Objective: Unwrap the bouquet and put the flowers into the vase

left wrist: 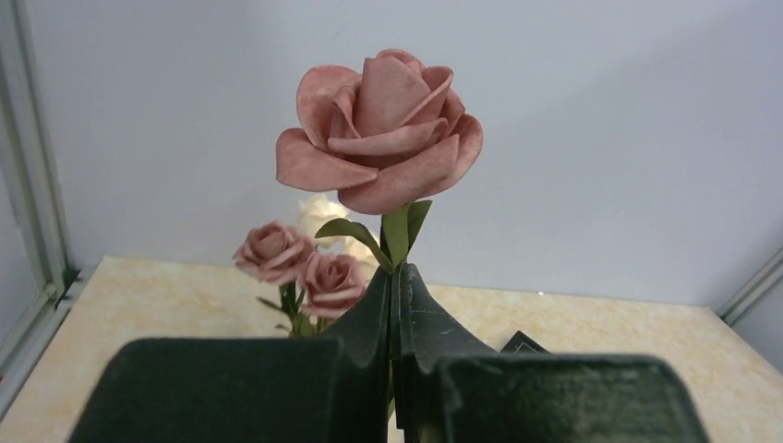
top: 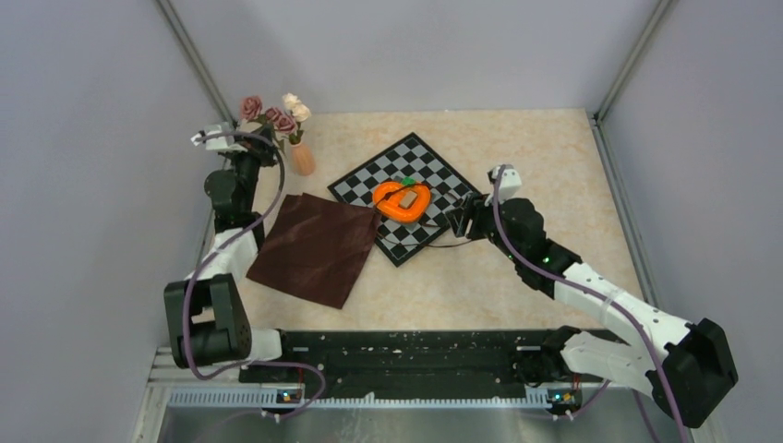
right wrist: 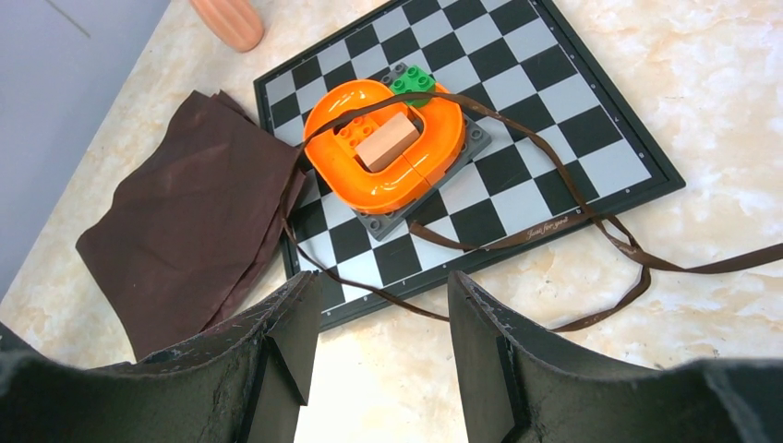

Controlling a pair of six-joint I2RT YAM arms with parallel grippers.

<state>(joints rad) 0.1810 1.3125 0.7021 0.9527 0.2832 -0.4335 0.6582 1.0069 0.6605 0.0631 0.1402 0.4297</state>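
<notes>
Top view: cloth (top: pixel 317 247) lies spread flat on the desk (top: pixel 536 148), so the bouquet is unwrapped. Vase (top: pixel 302 159) stands far left with four roses (top: pixel 286 115) in it. Left jaws are just beside it, holding up a mauve rose (top: pixel 250 107).

Left wrist: left jaws clenched on the stem (left wrist: pixel 395 242), rose head upright. Vase hidden below.

Right wrist: right jaws released and empty, above the loose ribbon (right wrist: pixel 554 226) and chessboard (right wrist: pixel 591 138).

Step, likely: last flower going in. Next move calls for bringing the stem end over the narrow neck, lowering it, then letting go.
</notes>
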